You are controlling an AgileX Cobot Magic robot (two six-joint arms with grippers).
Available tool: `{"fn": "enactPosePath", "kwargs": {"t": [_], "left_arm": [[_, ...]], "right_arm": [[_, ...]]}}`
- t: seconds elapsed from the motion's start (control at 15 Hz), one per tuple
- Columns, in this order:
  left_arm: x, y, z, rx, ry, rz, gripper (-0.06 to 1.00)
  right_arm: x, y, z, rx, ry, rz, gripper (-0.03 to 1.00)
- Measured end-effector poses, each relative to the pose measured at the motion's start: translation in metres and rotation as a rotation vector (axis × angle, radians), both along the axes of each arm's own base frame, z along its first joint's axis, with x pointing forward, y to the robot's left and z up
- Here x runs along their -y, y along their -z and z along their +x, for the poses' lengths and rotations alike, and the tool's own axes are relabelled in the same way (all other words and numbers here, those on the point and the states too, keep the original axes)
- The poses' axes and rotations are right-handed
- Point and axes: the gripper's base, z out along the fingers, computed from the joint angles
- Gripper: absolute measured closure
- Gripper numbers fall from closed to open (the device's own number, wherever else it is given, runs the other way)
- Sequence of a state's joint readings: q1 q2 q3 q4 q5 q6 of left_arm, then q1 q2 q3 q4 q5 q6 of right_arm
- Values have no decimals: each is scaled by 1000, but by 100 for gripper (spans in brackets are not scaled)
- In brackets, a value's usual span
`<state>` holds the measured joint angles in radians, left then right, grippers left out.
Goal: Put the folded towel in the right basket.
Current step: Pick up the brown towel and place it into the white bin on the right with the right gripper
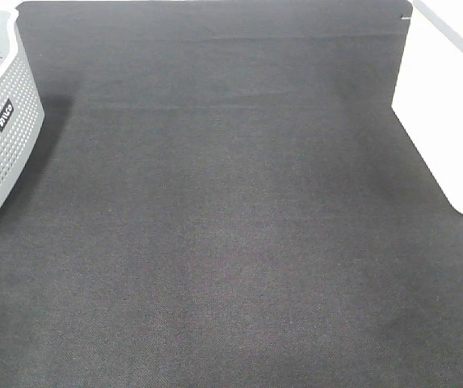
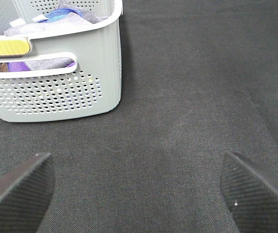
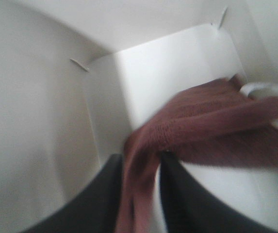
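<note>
Right jaws nearly closed, pinching folded towel (image 3: 202, 116)

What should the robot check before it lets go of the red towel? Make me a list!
1. Grip: the right gripper pinches the folded towel: ok.
2. Place: the white walls of the right basket fill the right wrist view behind the towel: ok.
3. Towel neatly folded: it hangs bunched and blurred: cannot tell.
4. Basket floor free below the towel: hidden: cannot tell.
5. Other arm out of the way: the left gripper is open over the dark mat, by the grey basket: ok.
</note>
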<state>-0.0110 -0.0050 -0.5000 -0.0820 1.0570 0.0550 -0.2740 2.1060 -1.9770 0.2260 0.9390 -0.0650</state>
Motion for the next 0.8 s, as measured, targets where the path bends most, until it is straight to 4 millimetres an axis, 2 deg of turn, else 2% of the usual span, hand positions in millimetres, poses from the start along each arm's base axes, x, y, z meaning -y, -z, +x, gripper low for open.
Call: {"fn": "enactPosePath", "kwargs": {"t": [0.13, 0.2, 0.33, 0.4, 0.47, 0.53, 0.6, 0.73, 0.8], "left_arm": [[0, 0, 0, 0, 0, 0, 7], [0, 0, 0, 0, 0, 0, 7], [0, 0, 0, 0, 0, 0, 7], [0, 0, 0, 0, 0, 0, 7], [0, 0, 0, 0, 0, 0, 7], [0, 0, 0, 0, 0, 0, 7], [0, 0, 0, 0, 0, 0, 7], [0, 0, 0, 0, 0, 0, 7], [0, 0, 0, 0, 0, 0, 7]], "right_arm": [[0, 2, 0, -11, 2, 3, 40], [0, 1, 0, -10, 2, 3, 33], [-1, -5, -3, -7, 0, 4, 28], [-3, -13, -6, 8, -1, 10, 28], [-9, -32, -13, 54, -3, 51, 27], [-10, -38, -15, 67, -5, 64, 27], [-20, -57, -22, 107, -21, 86, 27], [-40, -76, -31, 123, -74, 81, 27], [-57, -85, -34, 129, -117, 78, 27]]}}
